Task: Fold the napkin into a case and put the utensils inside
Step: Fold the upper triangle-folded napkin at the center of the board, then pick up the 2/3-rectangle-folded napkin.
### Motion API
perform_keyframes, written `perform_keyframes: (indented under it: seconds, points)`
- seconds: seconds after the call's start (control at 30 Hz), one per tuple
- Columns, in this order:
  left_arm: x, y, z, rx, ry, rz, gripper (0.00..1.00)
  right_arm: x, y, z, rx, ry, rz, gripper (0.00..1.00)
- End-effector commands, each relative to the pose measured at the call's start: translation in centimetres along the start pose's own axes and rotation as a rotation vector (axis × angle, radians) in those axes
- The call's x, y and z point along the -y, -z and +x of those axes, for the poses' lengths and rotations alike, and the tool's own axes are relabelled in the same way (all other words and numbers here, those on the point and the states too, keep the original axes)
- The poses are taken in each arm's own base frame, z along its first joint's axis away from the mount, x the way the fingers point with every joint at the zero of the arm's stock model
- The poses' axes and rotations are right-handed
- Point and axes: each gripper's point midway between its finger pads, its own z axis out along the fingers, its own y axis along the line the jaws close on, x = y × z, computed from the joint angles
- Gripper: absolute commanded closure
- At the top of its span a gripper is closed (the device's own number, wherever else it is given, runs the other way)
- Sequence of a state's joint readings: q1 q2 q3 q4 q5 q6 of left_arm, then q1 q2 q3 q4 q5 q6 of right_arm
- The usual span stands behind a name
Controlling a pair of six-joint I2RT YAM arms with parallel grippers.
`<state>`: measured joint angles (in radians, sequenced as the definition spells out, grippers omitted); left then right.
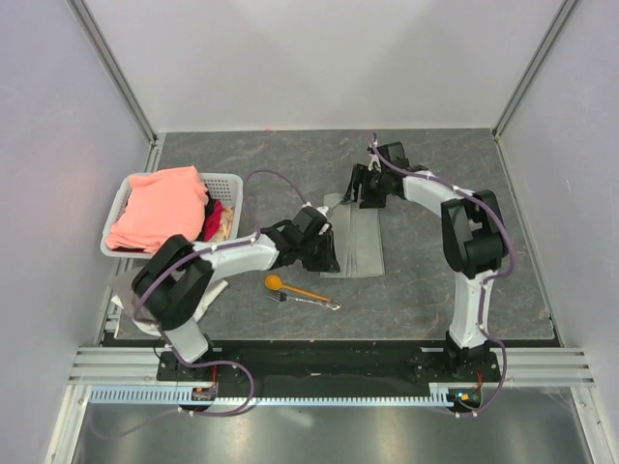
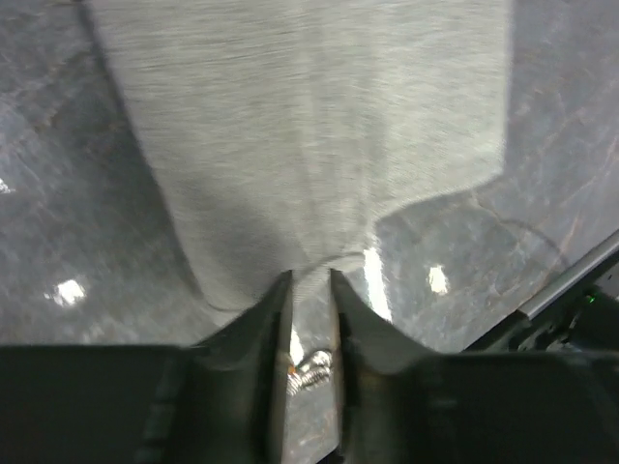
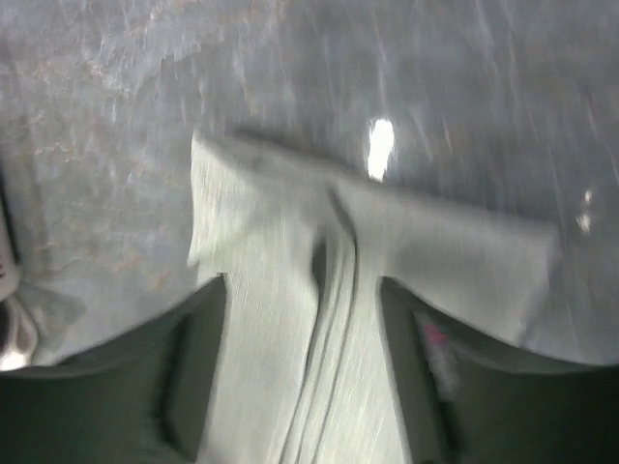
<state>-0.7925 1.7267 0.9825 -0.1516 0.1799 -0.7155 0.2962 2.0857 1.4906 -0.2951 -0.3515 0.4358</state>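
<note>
The light grey napkin (image 1: 355, 242) lies mid-table, folded into a narrow oblong. My left gripper (image 1: 327, 256) is at its near left edge. In the left wrist view the left gripper (image 2: 309, 280) is slightly open at the napkin's edge (image 2: 319, 145), which is raised a little and casts a shadow. My right gripper (image 1: 360, 193) is at the far end. In the right wrist view it (image 3: 302, 285) is open, its fingers (image 3: 193, 377) astride the layered napkin (image 3: 280, 319). The orange spoon (image 1: 276, 282) and the silvery fork (image 1: 308, 303) lie on the table just near of the left gripper.
A white plastic basket (image 1: 232, 180) stands at the left with a salmon-pink cloth (image 1: 160, 208) and other items in it. A whitish-grey rag (image 1: 123, 288) lies by the left arm's base. Walls enclose the grey tabletop (image 1: 435, 280) at the back and both sides.
</note>
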Motion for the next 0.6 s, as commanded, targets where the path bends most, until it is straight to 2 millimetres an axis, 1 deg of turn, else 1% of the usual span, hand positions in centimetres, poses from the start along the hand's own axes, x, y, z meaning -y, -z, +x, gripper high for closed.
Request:
perform_keyframes:
  seconds: [0.0, 0.03, 0.07, 0.1, 0.13, 0.17, 0.2, 0.23, 0.27, 0.3, 0.33, 0.37, 0.4, 0.43, 0.47, 0.5, 0.53, 0.57]
  points:
    - [3.3, 3.7, -1.9, 0.149, -0.139, -0.009, 0.63, -0.2, 7.1, 0.0, 0.080, -0.060, 0.082, 0.20]
    - [4.0, 3.7, -1.0, 0.138, -0.154, -0.001, 0.57, -0.4, 8.9, 0.1, 0.111, -0.063, 0.091, 0.11]
    - [4.5, 3.7, -0.6, 0.134, -0.158, 0.006, 0.54, 0.1, 9.6, 0.7, 0.118, -0.077, 0.114, 0.08]
    - [4.9, 3.6, -0.3, 0.132, -0.156, 0.007, 0.52, 1.8, 9.8, 2.6, 0.098, -0.101, 0.160, 0.04]
    - [6.2, 3.5, 0.7, 0.117, -0.182, 0.030, 0.49, 1.9, 11.1, 2.9, 0.120, -0.109, 0.167, 0.02]
    - [6.2, 2.9, 1.0, 0.120, -0.191, 0.008, 0.49, 2.5, 11.6, 3.5, 0.120, -0.126, 0.180, 0.02]
    - [6.7, 2.7, 1.0, 0.134, -0.198, -0.004, 0.49, 4.3, 11.7, 5.3, 0.096, -0.157, 0.218, 0.02]
    - [8.3, 2.6, 1.6, 0.136, -0.225, 0.012, 0.48, 4.9, 12.7, 5.5, 0.120, -0.168, 0.237, 0.02]
    - [8.6, 1.9, 1.9, 0.131, -0.237, 0.001, 0.48, 5.9, 13.2, 5.9, 0.128, -0.194, 0.254, 0.02]
    - [9.0, 1.5, 2.0, 0.142, -0.248, -0.008, 0.48, 6.7, 13.3, 7.7, 0.103, -0.212, 0.271, 0.02]
    - [10.8, 1.4, 1.9, 0.153, -0.265, 0.014, 0.47, 6.8, 14.2, 7.8, 0.130, -0.230, 0.271, 0.02]
    - [11.4, 1.1, 1.9, 0.158, -0.273, 0.014, 0.47, 7.8, 14.4, 9.2, 0.121, -0.262, 0.294, 0.02]
    - [10.9, -0.4, 2.2, 0.147, -0.281, -0.024, 0.46, 7.7, 15.2, 9.1, 0.155, -0.296, 0.293, 0.02]
    - [12.5, -0.4, 1.7, 0.162, -0.292, -0.018, 0.44, 8.0, 15.5, 9.5, 0.161, -0.312, 0.301, 0.02]
    - [12.6, -1.0, 1.6, 0.163, -0.297, -0.043, 0.41, 8.6, 15.7, 10.3, 0.161, -0.333, 0.314, 0.02]
    - [11.8, -2.4, 1.5, 0.178, -0.302, -0.107, 0.41, 8.7, 16.5, 10.3, 0.183, -0.341, 0.319, 0.02]
    - [12.9, -2.6, 1.2, 0.192, -0.311, -0.124, 0.41, 9.2, 16.9, 10.3, 0.201, -0.368, 0.341, 0.02]
    - [12.8, -3.0, 0.8, 0.205, -0.317, -0.154, 0.41, 10.5, 17.6, 10.2, 0.230, -0.399, 0.387, 0.02]
